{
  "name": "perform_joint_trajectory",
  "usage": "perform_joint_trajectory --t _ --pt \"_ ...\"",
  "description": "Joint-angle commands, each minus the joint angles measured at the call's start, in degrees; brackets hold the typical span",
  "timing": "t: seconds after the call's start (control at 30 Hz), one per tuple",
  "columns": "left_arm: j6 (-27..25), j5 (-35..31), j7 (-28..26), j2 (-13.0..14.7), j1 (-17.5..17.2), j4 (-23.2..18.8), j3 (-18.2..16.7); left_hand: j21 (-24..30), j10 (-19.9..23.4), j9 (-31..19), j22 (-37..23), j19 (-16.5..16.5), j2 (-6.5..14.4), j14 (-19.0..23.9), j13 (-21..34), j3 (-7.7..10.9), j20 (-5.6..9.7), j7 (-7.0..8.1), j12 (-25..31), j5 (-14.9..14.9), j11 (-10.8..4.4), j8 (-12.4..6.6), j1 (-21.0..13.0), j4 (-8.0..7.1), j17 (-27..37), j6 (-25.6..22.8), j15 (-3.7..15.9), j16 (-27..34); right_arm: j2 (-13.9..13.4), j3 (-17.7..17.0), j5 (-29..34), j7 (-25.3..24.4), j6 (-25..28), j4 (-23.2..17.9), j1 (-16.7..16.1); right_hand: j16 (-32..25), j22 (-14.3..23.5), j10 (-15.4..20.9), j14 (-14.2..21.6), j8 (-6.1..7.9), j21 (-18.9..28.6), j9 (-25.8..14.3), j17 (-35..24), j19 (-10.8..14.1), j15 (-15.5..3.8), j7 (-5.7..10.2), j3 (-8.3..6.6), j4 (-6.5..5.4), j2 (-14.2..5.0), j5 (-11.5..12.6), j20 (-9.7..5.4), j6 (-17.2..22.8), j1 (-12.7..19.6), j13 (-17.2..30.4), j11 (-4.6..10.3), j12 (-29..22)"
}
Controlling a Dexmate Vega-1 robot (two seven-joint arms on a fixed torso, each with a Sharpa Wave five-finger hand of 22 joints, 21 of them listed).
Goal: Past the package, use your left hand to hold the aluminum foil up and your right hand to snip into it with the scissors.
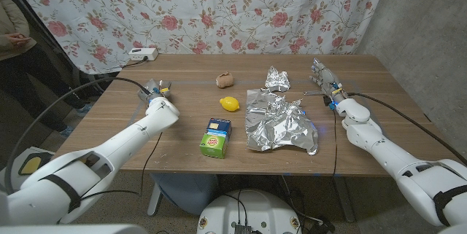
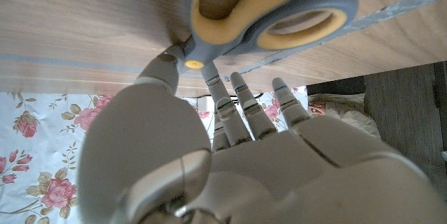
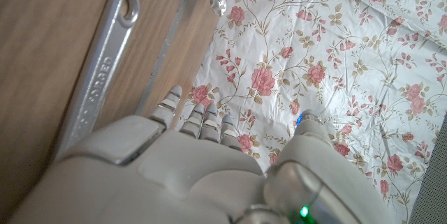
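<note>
Crinkled aluminum foil (image 1: pixel 281 122) lies mid-counter, right of the green-and-blue package (image 1: pixel 216 137), apart from both hands. Left hand (image 1: pixel 158 99): fingers (image 2: pixel 241 105) loosely spread, tips beside the yellow-and-grey scissors (image 2: pixel 269 11). Right hand (image 1: pixel 332 88): fingers (image 3: pixel 199 116) together, beside a steel wrench (image 3: pixel 98 70).

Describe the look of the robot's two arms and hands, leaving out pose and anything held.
Both arms wear smooth white rounded shells with black bands at the joints, and black cables run along them. The left hand and right hand are pale grey-white with segmented fingers. A green light glows near the right wrist.
</note>
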State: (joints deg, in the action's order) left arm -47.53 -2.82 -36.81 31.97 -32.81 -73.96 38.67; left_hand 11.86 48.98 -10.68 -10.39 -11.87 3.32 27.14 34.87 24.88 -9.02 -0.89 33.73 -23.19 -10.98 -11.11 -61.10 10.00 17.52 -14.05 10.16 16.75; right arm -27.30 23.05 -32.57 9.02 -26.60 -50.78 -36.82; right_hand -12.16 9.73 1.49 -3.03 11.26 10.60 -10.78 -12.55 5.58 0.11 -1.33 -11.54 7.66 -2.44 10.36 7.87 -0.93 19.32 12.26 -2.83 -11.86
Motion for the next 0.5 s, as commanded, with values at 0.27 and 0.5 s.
perform_joint_trajectory --t 0.27,0.5 --pt "-0.19 -1.34 -2.93 0.36 -1.39 -2.74 -1.34 0.41 -2.84 -0.34 -0.19 -0.97 4.74 -1.76 1.58 -1.75 -0.77 -1.71 -0.35 5.48 -1.35 0.13 -4.07 -0.58 3.26 1.51 -0.69 1.44 -0.75 -0.61 -0.49 -0.68 0.7 -2.05 -1.25 -0.47 0.16 -0.69 -0.06 0.02 0.27 -0.14 -0.11 -0.12 0.1 -0.08 -0.28 0.02 -0.58 0.06 0.44 0.04 -0.02 0.04 -0.33 0.16" --pt "1.18 -1.83 -4.56 0.83 -2.44 -4.16 -2.47 0.54 -3.29 -0.4 -0.21 -1.35 5.36 -1.82 1.74 -2.28 -0.55 -1.86 -0.28 7.32 -1.38 0.01 -4.72 -0.62 4.24 1.72 -0.54 2.03 -0.79 -0.55 -0.31 -0.57 0.45 -1.84 -1.18 -0.43 0.16 -0.88 -0.18 0.02 0.26 -0.13 -0.11 -0.19 0.15 0.0 -0.26 0.03 -0.57 0.05 0.51 0.05 -0.03 0.04 -0.38 0.2"
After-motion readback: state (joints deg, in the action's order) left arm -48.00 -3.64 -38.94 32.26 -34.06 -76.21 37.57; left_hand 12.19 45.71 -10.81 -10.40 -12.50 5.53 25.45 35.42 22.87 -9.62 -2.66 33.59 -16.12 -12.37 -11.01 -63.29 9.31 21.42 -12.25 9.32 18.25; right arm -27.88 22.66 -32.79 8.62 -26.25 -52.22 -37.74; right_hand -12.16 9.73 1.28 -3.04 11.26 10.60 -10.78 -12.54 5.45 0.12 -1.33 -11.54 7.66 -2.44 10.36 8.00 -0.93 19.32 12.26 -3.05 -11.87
